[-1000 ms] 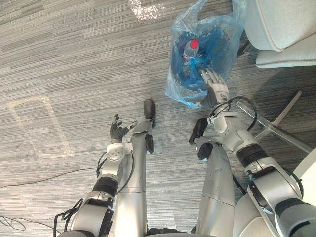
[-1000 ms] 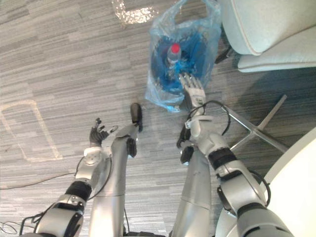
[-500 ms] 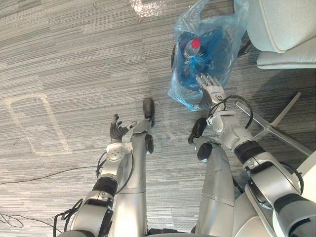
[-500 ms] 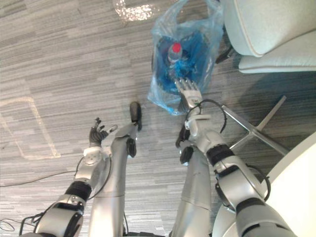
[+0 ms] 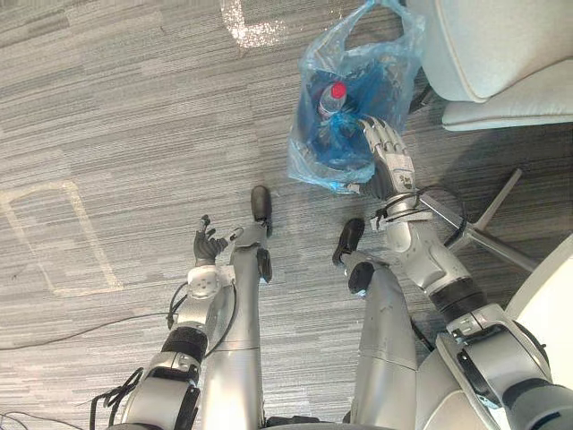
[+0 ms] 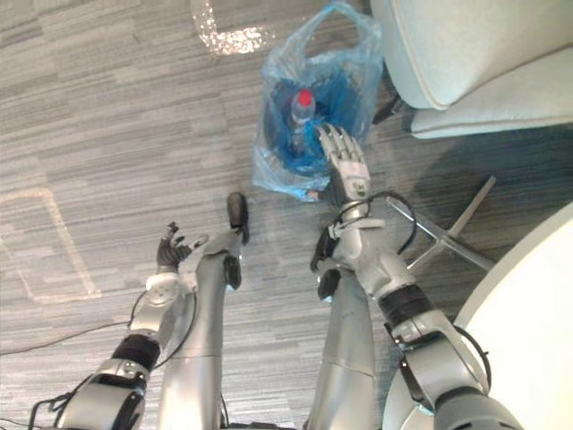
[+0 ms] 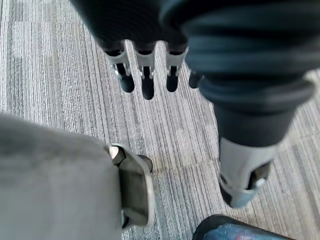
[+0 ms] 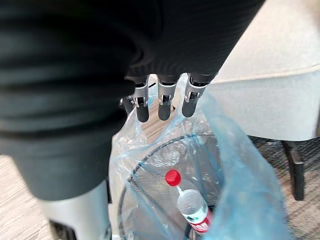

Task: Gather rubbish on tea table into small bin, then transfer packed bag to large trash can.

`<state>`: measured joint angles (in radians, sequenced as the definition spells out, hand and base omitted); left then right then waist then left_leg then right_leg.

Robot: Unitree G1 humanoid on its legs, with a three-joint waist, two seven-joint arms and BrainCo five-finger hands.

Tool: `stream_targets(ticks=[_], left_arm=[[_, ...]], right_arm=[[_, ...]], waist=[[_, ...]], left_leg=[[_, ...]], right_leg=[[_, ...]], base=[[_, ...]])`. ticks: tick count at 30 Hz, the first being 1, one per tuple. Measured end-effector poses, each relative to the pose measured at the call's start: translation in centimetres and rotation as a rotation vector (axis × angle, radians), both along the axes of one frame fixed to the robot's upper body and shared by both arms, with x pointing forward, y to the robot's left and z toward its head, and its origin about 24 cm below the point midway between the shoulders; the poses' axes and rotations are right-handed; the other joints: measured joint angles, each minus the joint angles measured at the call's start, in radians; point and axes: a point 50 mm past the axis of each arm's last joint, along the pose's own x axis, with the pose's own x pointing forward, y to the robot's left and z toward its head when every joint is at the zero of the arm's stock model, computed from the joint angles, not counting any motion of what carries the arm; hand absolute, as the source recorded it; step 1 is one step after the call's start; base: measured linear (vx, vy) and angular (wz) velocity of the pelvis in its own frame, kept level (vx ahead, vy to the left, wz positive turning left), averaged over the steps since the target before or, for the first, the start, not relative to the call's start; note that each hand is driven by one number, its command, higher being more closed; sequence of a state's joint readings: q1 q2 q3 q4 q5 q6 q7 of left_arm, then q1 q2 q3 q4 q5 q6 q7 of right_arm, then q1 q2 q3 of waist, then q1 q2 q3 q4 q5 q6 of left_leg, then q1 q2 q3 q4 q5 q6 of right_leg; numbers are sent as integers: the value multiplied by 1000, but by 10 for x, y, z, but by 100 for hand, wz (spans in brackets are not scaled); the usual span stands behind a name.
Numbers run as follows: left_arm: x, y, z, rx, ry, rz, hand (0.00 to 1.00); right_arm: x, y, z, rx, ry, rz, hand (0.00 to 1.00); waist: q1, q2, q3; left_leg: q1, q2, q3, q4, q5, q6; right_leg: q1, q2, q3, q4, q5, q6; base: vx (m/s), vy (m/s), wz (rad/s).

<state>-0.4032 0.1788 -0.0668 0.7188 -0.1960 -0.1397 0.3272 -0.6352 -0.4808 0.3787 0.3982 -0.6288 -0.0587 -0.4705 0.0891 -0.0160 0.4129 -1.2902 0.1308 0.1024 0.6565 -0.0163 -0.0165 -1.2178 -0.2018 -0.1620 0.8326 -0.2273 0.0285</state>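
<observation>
Two hands, both empty: our right hand (image 5: 387, 154) reaches to the near edge of the blue bag (image 5: 309, 157), fingers straight and apart, and our left hand (image 5: 208, 244) hangs loose-fingered near the floor. The bag lines the small wire bin (image 8: 145, 187) beside the chair (image 5: 501, 45), with a red-capped bottle (image 5: 329, 100) inside. We judge the gathering done; next we must pinch the bag's handles together and lift.
</observation>
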Motion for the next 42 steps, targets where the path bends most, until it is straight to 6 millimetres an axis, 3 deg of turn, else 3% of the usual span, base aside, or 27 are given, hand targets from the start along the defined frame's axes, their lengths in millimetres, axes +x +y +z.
stream_targets(ticks=[8,13,26,38,39,42], left_arm=[[0,3,0,6,1,4,0],[-1,4,-1,-31,1,19,0],[-1,1,-1,-139,-21,47,0],[0,-7,2,-187,-53,45,0],[0,-7,2,-192,-54,48,0],[1,-9,4,-198,-65,43,0]], right_arm=[[-1,10,-15,-87,66,44,0],[10,8,-23,-105,119,0,0],[37,16,-19,-71,188,-117,0],[47,34,-17,-31,236,-126,0],[47,33,-18,-33,240,-128,100],[48,32,-19,-37,253,-135,100]], waist=[[0,0,0],[1,0,0],[6,1,1],[25,3,2],[25,3,2],[25,3,2]], left_leg=[[0,13,1,-6,3,-3],[0,12,1,-18,7,-4],[-21,-19,-24,-56,28,-13],[-48,-42,-35,-44,27,-13],[-49,-43,-37,-43,27,-13],[-59,-52,-53,-42,30,-18]], right_leg=[[-1,13,0,-13,8,-4],[-3,13,-1,-21,10,-4],[-21,-11,-28,-12,-6,1],[-49,-35,-31,31,-32,1],[-49,-36,-32,34,-33,1],[-53,-44,-45,39,-40,-2]], base=[[-34,-8,-5],[-20,-3,0],[-10,-4,11],[-33,4,8],[-30,1,13],[-31,2,14]])
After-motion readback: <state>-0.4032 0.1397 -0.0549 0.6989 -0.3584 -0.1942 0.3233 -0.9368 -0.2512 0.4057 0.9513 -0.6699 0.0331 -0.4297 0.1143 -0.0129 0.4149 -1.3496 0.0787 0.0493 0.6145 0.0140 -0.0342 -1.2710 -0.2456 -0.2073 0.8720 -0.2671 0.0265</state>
